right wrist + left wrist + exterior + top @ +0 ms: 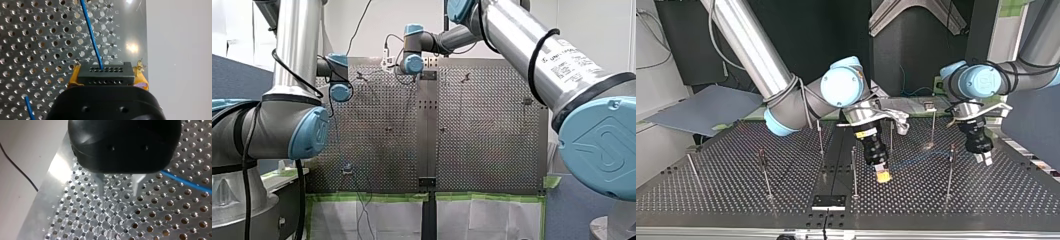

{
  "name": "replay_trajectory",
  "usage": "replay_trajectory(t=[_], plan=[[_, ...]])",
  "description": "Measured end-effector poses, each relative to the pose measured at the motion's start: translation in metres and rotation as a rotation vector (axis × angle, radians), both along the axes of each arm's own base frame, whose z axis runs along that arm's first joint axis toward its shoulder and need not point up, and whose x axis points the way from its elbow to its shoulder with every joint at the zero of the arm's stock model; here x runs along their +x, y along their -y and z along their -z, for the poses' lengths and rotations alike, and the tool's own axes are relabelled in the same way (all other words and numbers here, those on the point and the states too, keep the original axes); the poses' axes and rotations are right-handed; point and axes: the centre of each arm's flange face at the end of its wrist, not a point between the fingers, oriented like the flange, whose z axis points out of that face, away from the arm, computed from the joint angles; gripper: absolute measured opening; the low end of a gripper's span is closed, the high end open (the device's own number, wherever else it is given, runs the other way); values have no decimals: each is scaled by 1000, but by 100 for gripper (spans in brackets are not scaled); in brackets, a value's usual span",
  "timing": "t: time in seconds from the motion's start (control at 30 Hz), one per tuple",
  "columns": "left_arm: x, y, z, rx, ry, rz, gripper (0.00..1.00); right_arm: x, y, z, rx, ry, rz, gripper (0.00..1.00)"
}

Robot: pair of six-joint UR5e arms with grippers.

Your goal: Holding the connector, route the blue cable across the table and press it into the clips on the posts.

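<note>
In the front view the only writing sat on my right arm (532,55): a label (569,61) whose top line began UNIVERSAL, with the finer lines too small to read. My left arm (287,125) came in opposite. Both stretched toward the far end of the perforated table (492,150), whose near edge was lined with green tape (372,197). The grippers were too small there to judge.

In the top view the right gripper (881,174) pointed down, low over the middle of the table and just beside a post (854,172). The blue cable (918,158) ran from it, low over the table, toward the left gripper (986,158) and passed another post (950,170) on the way. The left gripper hung just above the table, near the cable.

The left wrist view settled that gripper's state. Its two metal fingers (101,184) stood apart with only bare table between them — released, grasping nothing. The blue cable crossed the table off to one side of the gripper, clear of both fingers.

The right wrist view showed what no other view did: a black connector (103,73) with rows of small holes, clenched between the right gripper's yellow pads (73,76). The cable left one hole in the connector's face and ran ahead across the table. A second short stretch of it showed beside the gripper — and the table's edge lay just beside the connector.
</note>
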Motion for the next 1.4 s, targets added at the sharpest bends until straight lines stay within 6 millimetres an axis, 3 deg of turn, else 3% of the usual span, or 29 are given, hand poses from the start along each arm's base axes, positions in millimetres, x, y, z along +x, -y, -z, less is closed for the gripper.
replay_trajectory(t=[0.43,0.63,1.4], plan=[[-29,13,-13,-8,-61,33,100,17,-4,51,56,-57,-3,0],[-44,25,-23,-11,-79,56,100,17,-4,55,63,-58,-3,0],[-107,60,-31,11,-220,136,100,12,6,56,71,-54,10,0]])
